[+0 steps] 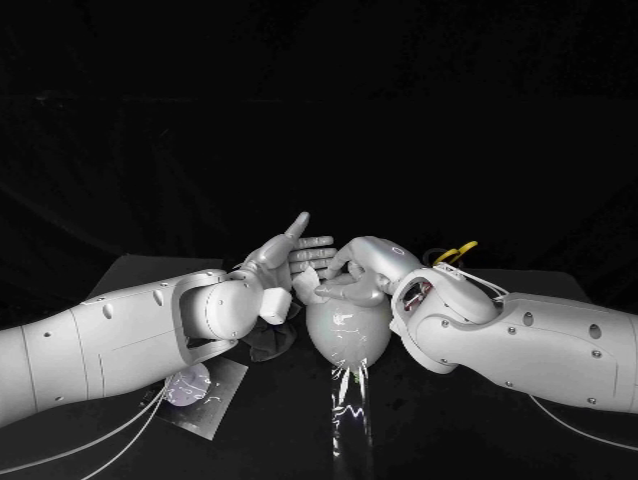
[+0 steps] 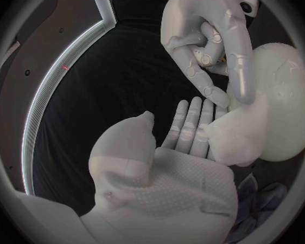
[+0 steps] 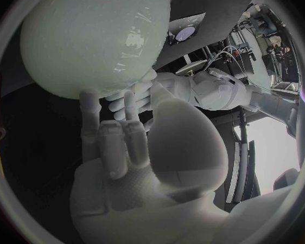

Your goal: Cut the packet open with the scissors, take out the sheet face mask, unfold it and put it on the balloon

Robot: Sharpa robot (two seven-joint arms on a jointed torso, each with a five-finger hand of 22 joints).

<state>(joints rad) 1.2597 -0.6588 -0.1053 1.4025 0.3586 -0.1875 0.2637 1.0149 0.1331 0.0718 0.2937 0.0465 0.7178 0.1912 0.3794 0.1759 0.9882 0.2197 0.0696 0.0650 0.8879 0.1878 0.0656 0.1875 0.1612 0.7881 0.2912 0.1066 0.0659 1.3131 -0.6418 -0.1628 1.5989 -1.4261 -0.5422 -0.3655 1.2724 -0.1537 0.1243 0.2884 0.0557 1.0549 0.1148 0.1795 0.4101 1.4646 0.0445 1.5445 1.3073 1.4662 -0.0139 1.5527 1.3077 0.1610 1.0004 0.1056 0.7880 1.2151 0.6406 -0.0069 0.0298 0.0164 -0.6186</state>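
**Q:** What was in view?

**A:** A black table (image 1: 129,275) under a dark backdrop (image 1: 319,100). The pale balloon (image 1: 351,338) sat near its middle, between my two hands. My left hand (image 1: 283,265) lay beside it, fingers straight, gripping nothing I could see. My right hand (image 1: 365,272) touched it with its fingertips (image 3: 89,113); whether they gripped, I couldn't tell.

**Q:** And the step?

**A:** Dressing the balloon, I judged. The way to do it was to press lightly and evenly, steadying it so it wouldn't roll.

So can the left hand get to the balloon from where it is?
Probably yes. The left hand is right beside the balloon, fingers stretched toward it with a pale, crumpled scrap between. The right hand touches the balloon too, but from the other side.
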